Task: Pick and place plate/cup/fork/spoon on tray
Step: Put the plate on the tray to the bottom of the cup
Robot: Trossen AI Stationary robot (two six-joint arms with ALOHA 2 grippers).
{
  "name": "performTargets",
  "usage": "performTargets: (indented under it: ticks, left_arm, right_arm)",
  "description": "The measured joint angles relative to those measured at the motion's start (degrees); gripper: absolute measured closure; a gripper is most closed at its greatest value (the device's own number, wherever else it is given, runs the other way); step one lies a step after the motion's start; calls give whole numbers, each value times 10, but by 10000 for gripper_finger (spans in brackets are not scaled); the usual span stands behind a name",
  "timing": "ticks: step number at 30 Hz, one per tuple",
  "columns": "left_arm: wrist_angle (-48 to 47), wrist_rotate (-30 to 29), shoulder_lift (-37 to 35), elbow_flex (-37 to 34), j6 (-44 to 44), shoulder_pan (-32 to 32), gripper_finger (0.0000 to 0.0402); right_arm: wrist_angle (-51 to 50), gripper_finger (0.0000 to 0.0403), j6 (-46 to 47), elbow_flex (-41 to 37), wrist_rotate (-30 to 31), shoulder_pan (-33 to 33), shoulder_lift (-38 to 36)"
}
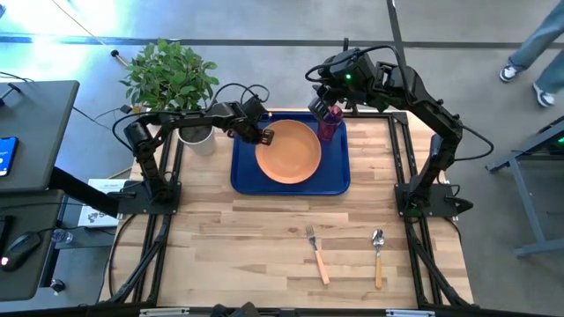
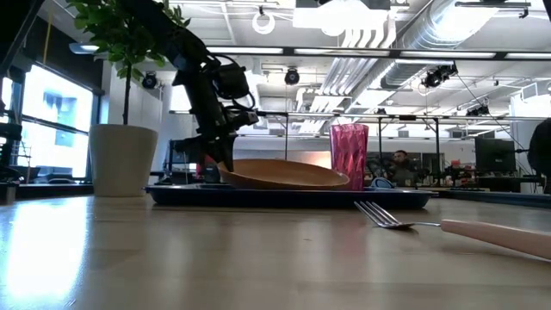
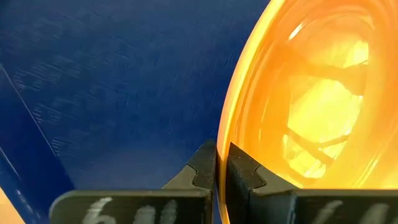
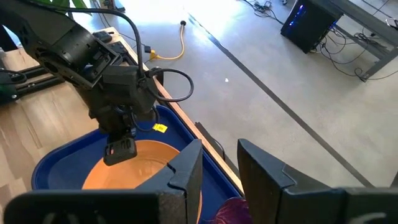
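Two robot arms over a blue tray [image 1: 242, 176].
Left pincer [image 1: 265, 136] grips the orange plate [image 1: 289, 154] rim inside the tray; right pincer [image 1: 333, 102], parted, hovers above the cup [image 1: 330, 123].

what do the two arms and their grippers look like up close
Both arms are dark, jointed, with black cables looping beside them. The left gripper has a boxy black wrist and a small yellow sticker near it. The right gripper shows two flat, angular dark fingers; a green light glows on that arm's wrist in the high view.
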Motion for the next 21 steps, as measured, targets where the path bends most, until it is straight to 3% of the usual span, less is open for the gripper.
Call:
performTargets:
  ticks: [21]
  left_arm:
    - [4,21,33,0,-47,-17,397]
  right_arm:
    - [0,308,1,0,-4,0,0]
